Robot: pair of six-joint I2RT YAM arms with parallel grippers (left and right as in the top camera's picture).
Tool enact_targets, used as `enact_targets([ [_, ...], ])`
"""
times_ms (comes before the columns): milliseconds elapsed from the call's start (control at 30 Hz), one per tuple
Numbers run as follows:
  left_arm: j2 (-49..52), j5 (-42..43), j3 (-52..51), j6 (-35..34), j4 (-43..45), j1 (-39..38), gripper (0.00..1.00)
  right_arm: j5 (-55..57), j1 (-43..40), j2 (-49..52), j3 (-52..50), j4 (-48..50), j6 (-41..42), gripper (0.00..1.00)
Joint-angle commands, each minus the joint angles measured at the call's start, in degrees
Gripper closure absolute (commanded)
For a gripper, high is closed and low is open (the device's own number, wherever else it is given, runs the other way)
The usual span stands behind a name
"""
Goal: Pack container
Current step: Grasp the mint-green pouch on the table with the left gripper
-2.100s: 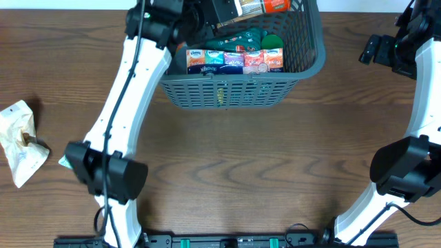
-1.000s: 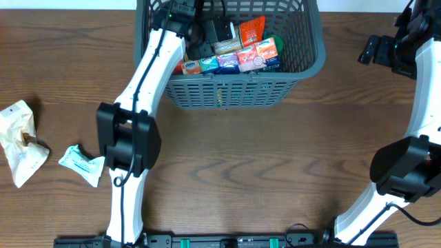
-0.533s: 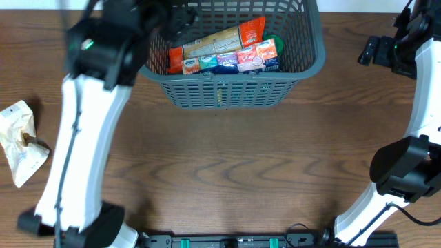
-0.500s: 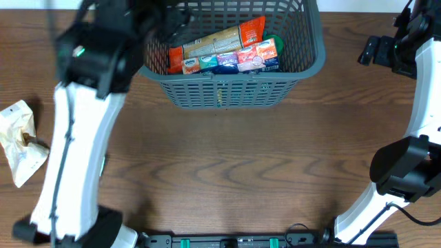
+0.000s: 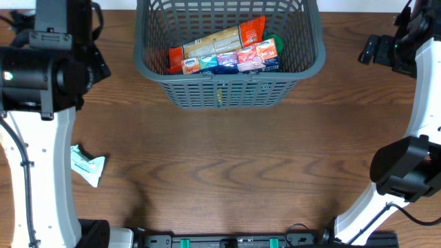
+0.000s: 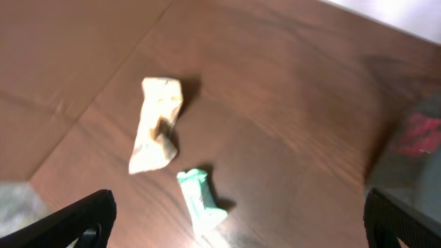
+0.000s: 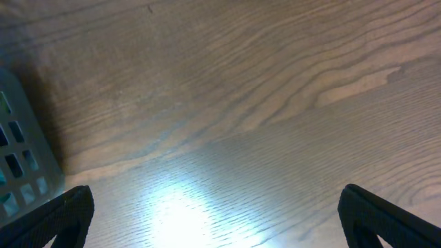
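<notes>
Bright glare on tabletop [image 7: 172, 200]; left wrist blurry.

- The table [image 5: 241, 158] is dark brown wood with a long, wavy grain, and from above it fills nearly everything one can see.
- In the left wrist view, thin seams [image 6: 69, 114] cross the floor beyond the table's left edge.
- Beyond the table's far edge lies a pale strip [image 6: 406, 14], too blurred to tell whether it is floor or wall.
- A grey patch [image 6: 10, 203] shows just off the table's edge, too soft to name.
- In the right wrist view, a bright glare [image 7: 172, 207] sits on the table's grain, and the wood around it looks paler.
</notes>
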Motion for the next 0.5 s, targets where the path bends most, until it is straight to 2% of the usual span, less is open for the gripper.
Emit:
enact_targets([
  [0, -1.27, 4.07, -3.69, -0.70, 0.50, 4.04, 0.00, -0.09, 0.33, 0.59, 0.07, 0.13, -0.72, 0.01],
  [233, -3.96, 14.36, -14.45, 5.70, 6.16, 14.88, 0.00, -0.09, 0.33, 0.57, 0.07, 0.09, -0.72, 0.01],
  [467, -8.22, 25.92, -31.08, 8.41, 14.67, 25.35, 0.00, -0.92, 0.33, 0.57, 0.07, 0.11, -0.72, 0.01],
])
